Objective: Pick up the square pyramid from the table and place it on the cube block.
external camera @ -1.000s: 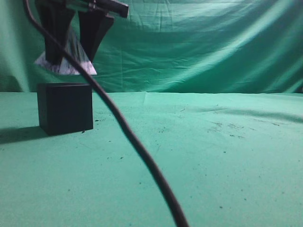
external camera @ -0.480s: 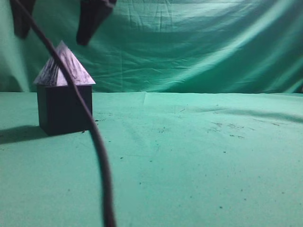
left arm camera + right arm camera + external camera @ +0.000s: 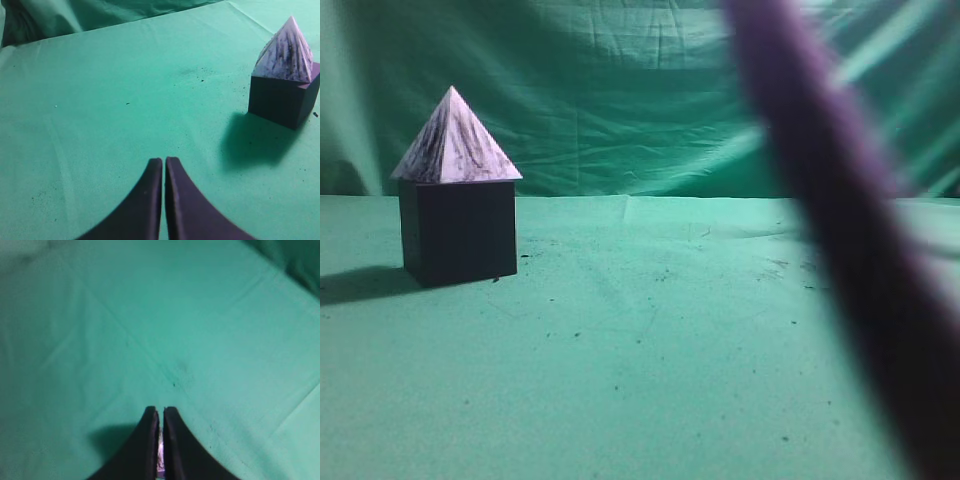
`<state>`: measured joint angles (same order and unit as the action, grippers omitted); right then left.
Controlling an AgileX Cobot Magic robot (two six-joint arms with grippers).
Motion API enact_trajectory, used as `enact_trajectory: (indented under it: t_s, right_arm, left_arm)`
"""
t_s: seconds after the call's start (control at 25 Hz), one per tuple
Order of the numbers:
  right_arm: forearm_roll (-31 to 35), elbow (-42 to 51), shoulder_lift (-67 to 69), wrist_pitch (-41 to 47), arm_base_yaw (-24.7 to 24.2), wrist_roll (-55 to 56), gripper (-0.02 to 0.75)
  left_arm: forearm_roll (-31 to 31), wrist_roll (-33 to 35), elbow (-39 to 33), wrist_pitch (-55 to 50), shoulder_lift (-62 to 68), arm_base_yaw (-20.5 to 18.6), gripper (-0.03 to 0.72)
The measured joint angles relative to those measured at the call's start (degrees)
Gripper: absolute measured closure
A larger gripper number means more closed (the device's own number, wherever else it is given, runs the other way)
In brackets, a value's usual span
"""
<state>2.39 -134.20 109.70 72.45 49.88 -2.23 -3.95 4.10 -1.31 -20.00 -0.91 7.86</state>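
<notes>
While the pyramid (image 3: 455,140) is sitting on the cube (image 3: 458,232), I am seeing both tools, left (image 3: 163,165) and right (image 3: 161,414), hanging pressed together above the desk (image 3: 670,350).

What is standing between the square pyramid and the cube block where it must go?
Nothing visible. The square pyramid already sits on top of the cube block, base touching it. The left gripper is shut and away from the stack.

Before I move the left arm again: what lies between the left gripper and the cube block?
Only bare table and the cube block's shadow, per the left wrist view. The left gripper is shut and empty; the square pyramid sits on the block.
</notes>
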Motion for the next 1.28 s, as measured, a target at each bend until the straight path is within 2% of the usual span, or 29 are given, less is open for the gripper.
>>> enact_trajectory:
  t_s: [0.08,0.2,0.48,0.6,0.84,0.96,1.16,1.28]
  right_arm:
    - [0.00,1.02,-4.34,0.13,0.00,0.52,0.738]
    - [0.00,7.46,-12.10,0.39,0.00,1.73,0.738]
    - [-0.04,35.20,-32.05,-0.74,0.00,2.19,0.738]
    - [-0.04,48.06,-41.10,-5.19,0.00,2.22,0.738]
    - [-0.04,66.11,-58.38,-12.82,0.00,2.22,0.738]
    - [-0.04,71.29,-65.37,-13.46,0.00,2.22,0.738]
    - [-1.43,75.03,-72.46,-8.69,0.00,2.23,0.738]
    - [-5.31,78.62,-75.32,-12.27,0.00,2.23,0.738]
  left_arm:
    - [0.00,0.00,0.00,0.00,0.00,0.00,0.688]
    - [0.00,0.00,0.00,0.00,0.00,0.00,0.688]
    - [0.00,0.00,0.00,0.00,0.00,0.00,0.688]
    - [0.00,0.00,0.00,0.00,0.00,0.00,0.688]
    - [0.00,0.00,0.00,0.00,0.00,0.00,0.688]
    - [0.00,0.00,0.00,0.00,0.00,0.00,0.688]
    - [0.00,0.00,0.00,0.00,0.00,0.00,0.688]
    - [0.00,0.00,0.00,0.00,0.00,0.00,0.688]
